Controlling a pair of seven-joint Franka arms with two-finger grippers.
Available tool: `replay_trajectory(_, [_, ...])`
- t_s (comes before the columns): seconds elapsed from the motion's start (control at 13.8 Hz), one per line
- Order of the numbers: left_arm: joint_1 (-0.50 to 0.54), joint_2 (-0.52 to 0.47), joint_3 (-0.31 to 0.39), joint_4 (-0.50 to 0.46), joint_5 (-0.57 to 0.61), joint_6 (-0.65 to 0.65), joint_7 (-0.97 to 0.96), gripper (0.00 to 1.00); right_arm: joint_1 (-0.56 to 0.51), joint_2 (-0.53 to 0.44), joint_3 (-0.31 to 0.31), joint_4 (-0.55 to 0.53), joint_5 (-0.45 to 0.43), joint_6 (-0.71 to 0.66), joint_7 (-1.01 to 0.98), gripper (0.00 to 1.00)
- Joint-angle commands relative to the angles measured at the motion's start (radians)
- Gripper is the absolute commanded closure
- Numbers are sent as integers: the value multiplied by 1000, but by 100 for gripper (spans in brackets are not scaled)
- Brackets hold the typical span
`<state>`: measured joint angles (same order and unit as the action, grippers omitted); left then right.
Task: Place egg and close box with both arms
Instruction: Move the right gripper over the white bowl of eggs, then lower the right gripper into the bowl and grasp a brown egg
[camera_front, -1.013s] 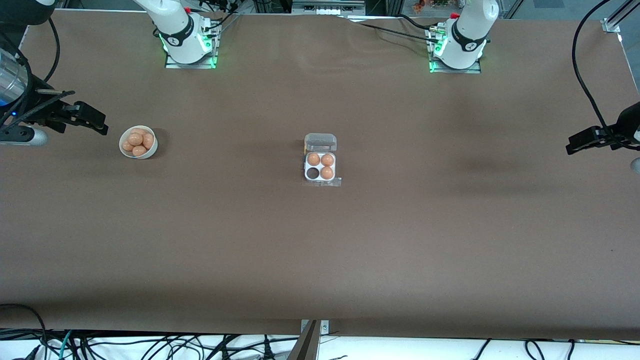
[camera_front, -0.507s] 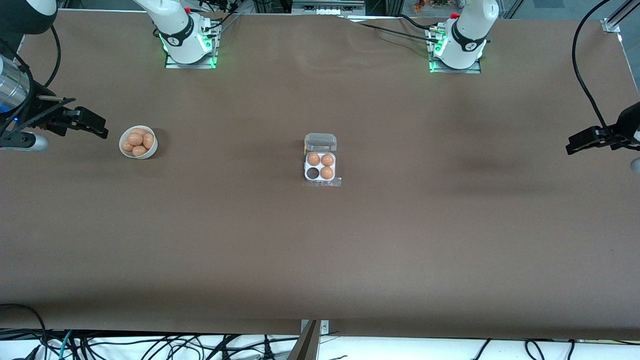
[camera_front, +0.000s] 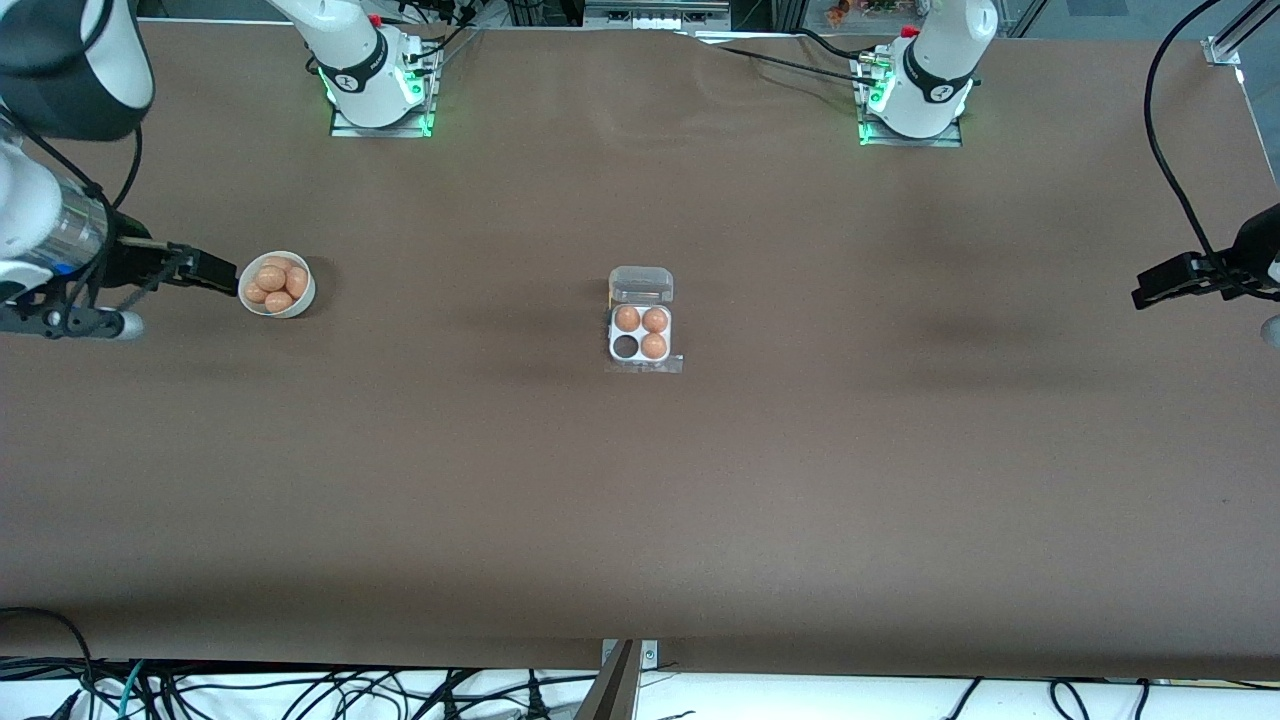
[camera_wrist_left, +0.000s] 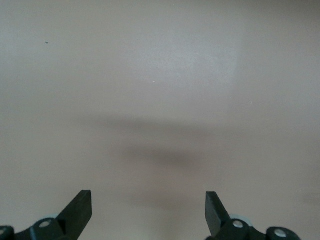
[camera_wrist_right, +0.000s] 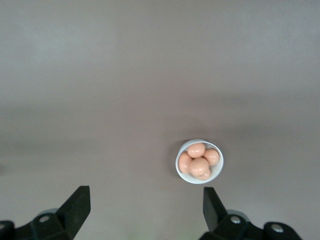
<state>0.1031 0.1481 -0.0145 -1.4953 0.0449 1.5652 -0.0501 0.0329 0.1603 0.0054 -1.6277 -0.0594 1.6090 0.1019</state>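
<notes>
Eggs (camera_front: 277, 285) in the white bowl (camera_front: 303, 300) come first, so we should lower the right gripper (camera_front: 215, 272), jaws apart just beside the bowl, squarely over one egg, while the left gripper (camera_front: 1150, 293) waits spread, well apart from the open box (camera_front: 641, 338) at mid-table.

Both wrist views crop claw bases; left claw (camera_front: 1165, 283) arm cut at frame edge

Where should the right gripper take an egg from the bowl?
Take the topmost egg in the bowl, probably from straight above, fingers across its narrow sides: the eggs are heaped and the rim blocks any sideways approach. The right gripper is open and up in the air.
</notes>
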Motion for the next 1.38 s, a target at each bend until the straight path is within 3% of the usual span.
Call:
replay_trajectory(0.0, [3,7,-5,27,13,-19,10,0,-5,45,2,0,-72,-27,59,0])
replay_trajectory(0.36, [3,7,-5,27,15,-19,9,0,5,58,4,-147,-215,69,139,0])
replay_trajectory(0.72, [1,7,-7,27,13,-19,6,0,5,12,4,-499,-255,350,320,0])
replay_trajectory(1.01, [1,7,-7,27,12,-19,3,0,5,-16,10,-618,-328,351,326,0])
replay_trajectory(1.3, [0,7,-9,27,13,-19,1,0,4,14,10,-644,-356,338,328,0])
